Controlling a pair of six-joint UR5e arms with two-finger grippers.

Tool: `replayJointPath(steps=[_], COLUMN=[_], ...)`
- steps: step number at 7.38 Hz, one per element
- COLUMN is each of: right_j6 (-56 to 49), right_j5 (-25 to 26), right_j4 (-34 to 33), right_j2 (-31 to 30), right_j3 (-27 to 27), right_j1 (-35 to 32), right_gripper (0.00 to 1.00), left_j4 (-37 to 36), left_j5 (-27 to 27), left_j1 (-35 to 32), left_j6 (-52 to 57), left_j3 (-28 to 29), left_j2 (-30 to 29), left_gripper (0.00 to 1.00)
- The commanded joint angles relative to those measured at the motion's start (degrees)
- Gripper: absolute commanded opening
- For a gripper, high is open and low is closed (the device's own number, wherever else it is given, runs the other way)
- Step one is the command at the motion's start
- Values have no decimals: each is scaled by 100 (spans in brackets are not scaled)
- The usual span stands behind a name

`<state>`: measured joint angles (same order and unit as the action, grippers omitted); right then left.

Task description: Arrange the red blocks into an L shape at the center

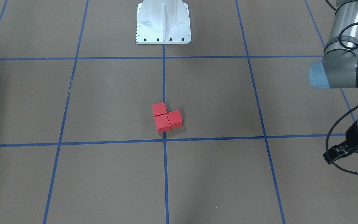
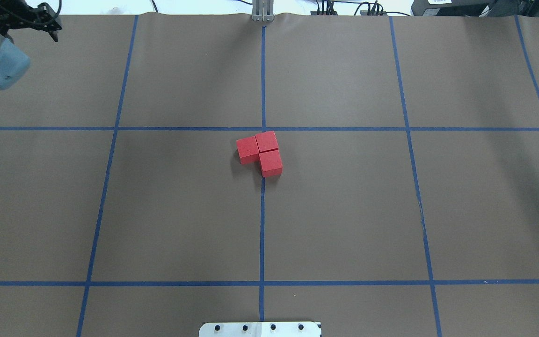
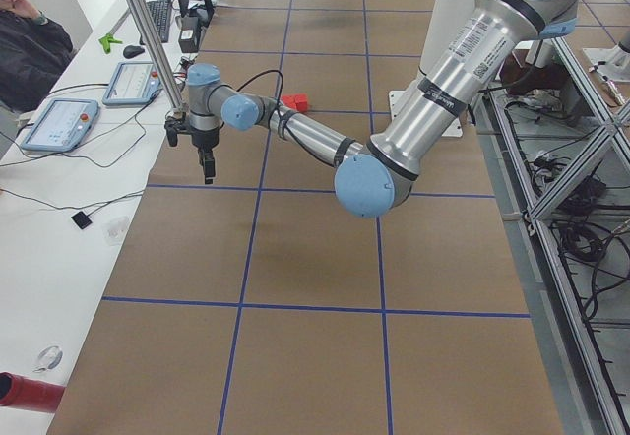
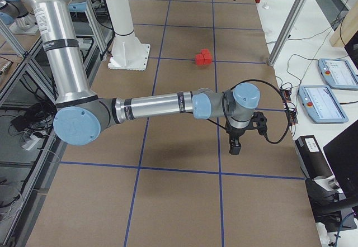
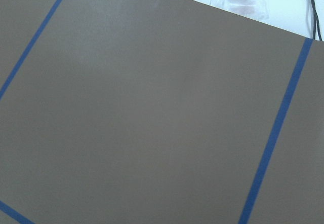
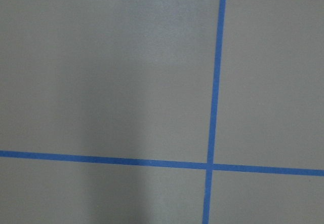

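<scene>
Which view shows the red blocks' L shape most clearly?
The overhead exterior view: the red blocks show their whole L from above. Front-facing shows it too; side views, small and far; wrist views miss them.

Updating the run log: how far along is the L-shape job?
Done: the three red blocks sit face to face in an L, straddling the blue line just on the robot's side of the center. In hand: nothing; the left pincer and right pincer hang far from the blocks. Left: at most a nudge onto the crossing.
</scene>
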<state>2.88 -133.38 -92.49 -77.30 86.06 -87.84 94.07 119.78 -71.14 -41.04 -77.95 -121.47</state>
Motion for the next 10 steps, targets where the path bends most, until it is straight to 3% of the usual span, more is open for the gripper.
replayJointPath(steps=[1,4,5,6,10], right_j6=[-147,-192,-131,-113,-112], right_j5=[-21,-4,-13,-13,-13], right_j4=[64,91,82,82,73], right_j2=[-101,-794,-795,-778,-778], right_j3=[-19,578,587,570,526], right_j1=[-181,-181,-181,-181,-181], right_gripper=[99,99,99,99,99], left_j4=[14,14,23,6,15], left_j5=[361,906,924,1359,1486], left_j1=[-864,-1744,-1894,-1947,-1948], left_j6=[2127,4327,4368,4281,4141], left_j3=[-438,-1087,-1256,-1658,-1995], left_j2=[884,2377,2713,3099,3647], left_gripper=[100,100,100,100,100])
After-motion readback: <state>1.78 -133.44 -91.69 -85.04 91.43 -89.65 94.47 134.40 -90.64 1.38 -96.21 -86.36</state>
